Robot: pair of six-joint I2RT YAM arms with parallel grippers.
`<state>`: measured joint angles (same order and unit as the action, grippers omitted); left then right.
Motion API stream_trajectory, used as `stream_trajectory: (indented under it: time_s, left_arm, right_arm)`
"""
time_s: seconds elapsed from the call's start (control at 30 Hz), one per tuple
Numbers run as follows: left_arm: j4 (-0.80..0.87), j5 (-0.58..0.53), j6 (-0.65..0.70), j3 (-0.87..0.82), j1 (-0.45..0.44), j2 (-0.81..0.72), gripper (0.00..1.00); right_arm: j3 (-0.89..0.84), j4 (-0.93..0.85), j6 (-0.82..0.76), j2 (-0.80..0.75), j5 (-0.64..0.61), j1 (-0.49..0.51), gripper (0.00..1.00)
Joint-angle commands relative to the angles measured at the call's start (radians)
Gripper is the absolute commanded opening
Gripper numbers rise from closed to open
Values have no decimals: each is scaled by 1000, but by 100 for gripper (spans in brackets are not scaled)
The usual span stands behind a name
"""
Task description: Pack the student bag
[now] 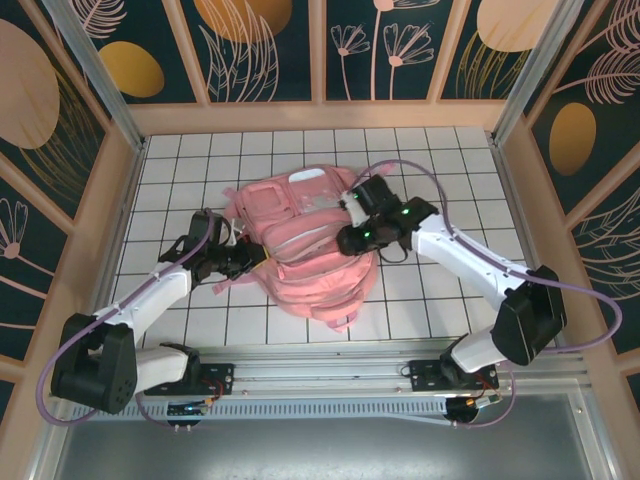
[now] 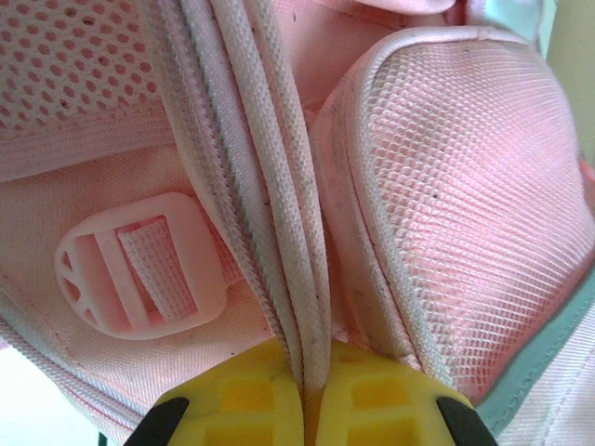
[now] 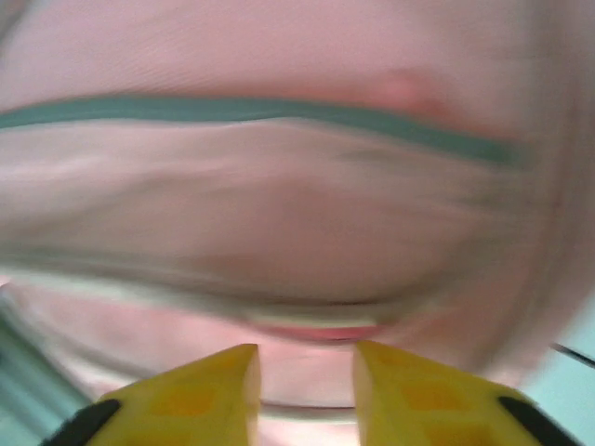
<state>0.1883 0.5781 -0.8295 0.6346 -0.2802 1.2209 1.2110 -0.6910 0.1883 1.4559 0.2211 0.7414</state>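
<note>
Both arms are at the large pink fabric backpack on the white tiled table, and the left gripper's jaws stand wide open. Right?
Not quite. The left gripper is shut, pinching the pale corded piping of the large pink fabric backpack; the left wrist view shows it. The rest stands.

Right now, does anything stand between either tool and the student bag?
Nothing visible does. The left tool is shut on piped edging of the student bag, on its left side. The right tool, jaws apart, is close against its pink fabric on the right; that view is blurred.
</note>
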Motion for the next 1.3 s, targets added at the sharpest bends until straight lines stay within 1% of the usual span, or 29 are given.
stream_trajectory:
  time_s: [0.0, 0.07, 0.17, 0.33, 0.43, 0.6, 0.77, 0.8, 0.9, 0.97, 1.07, 1.13, 1.17, 1.27]
  left_arm:
    - [-33, 90, -28, 83, 2, -47, 0]
    - [-25, 95, -33, 116, -3, -52, 0]
    - [-46, 108, -60, 131, -15, -60, 0]
    - [-68, 103, -90, 126, -32, -86, 0]
    - [-95, 101, -116, 120, -49, -101, 0]
    - [-138, 85, -162, 134, -104, -105, 0]
    - [-150, 83, -176, 161, -128, -100, 0]
    - [-151, 83, -177, 163, -130, -101, 0]
    - [-153, 88, -184, 173, -132, -105, 0]
    - [-152, 87, -188, 175, -135, -111, 0]
    - [-150, 83, -192, 170, -134, -122, 0]
    - [-147, 80, -193, 166, -136, -129, 0]
    - [-143, 78, -191, 166, -136, -130, 0]
    - [-51, 39, -130, 195, -134, -126, 0]
  right_arm:
    - [19, 91, 118, 2, 164, 112, 46]
    - [21, 128, 193, 34, 184, 156, 55]
    - [44, 143, 273, 87, 181, 179, 60]
    - [85, 167, 375, 138, 186, 184, 61]
    - [125, 141, 433, 182, 186, 185, 61]
    - [248, -11, 478, 259, 83, 196, 60]
    - [344, -98, 497, 319, 1, 222, 59]
    - [354, -110, 499, 327, -10, 226, 57]
    - [380, -146, 511, 348, -61, 238, 46]
    - [409, -171, 511, 361, -113, 249, 35]
    - [441, -186, 509, 370, -156, 259, 21]
    - [455, -193, 501, 368, -177, 266, 5]
    - [460, -197, 495, 367, -183, 268, 0]
    - [454, -209, 477, 347, -199, 271, 0]
